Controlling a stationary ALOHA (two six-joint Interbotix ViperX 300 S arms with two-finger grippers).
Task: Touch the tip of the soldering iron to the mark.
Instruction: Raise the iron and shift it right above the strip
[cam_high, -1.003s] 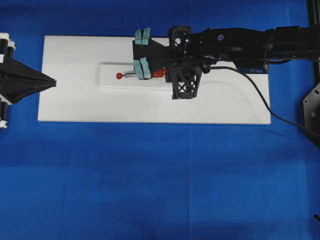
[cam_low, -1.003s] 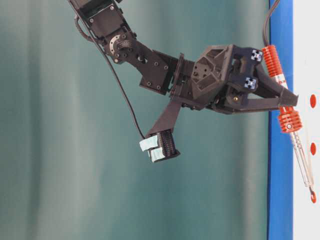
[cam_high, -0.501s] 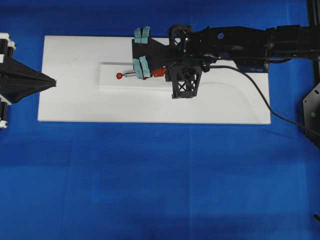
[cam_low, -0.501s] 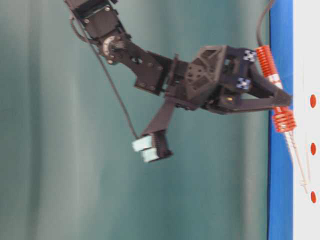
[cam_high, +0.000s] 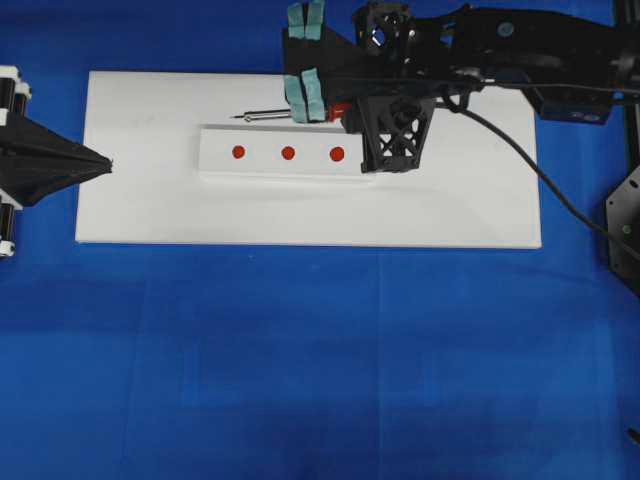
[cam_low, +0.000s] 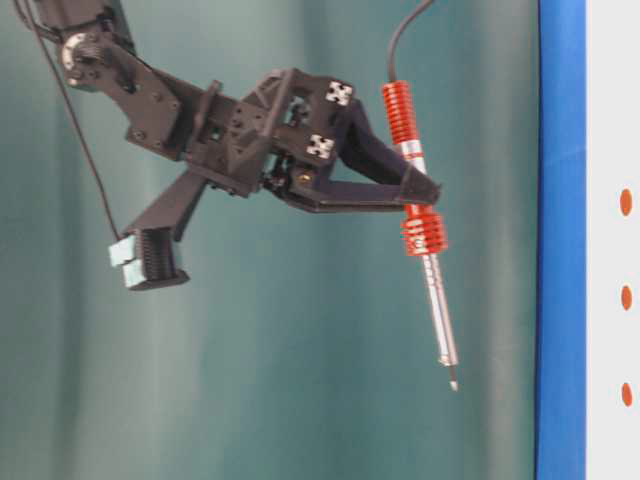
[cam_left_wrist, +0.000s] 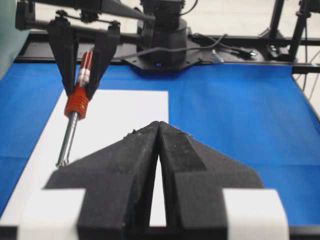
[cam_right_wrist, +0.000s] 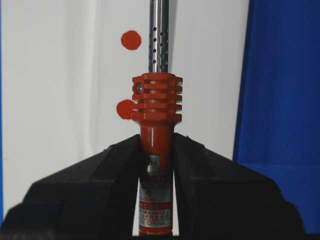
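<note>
Iron lifted off the leftmost mark (cam_high: 238, 152), tip now clear; right gripper (cam_right_wrist: 156, 150) fingers clamped on soldering iron (cam_low: 424, 262); left gripper (cam_left_wrist: 159, 150) closed, empty; touch looks done.

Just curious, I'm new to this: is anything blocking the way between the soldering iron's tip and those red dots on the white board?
Nothing visible. The soldering iron, held by the right gripper, hangs clear of the board; only open air separates it from the red dots.

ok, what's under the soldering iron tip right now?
Only air, then white board. The soldering iron, clamped in the right pincer, hangs clear of the surface. All three red marks are uncovered; the tip sits beside the strip, off the marks.
</note>
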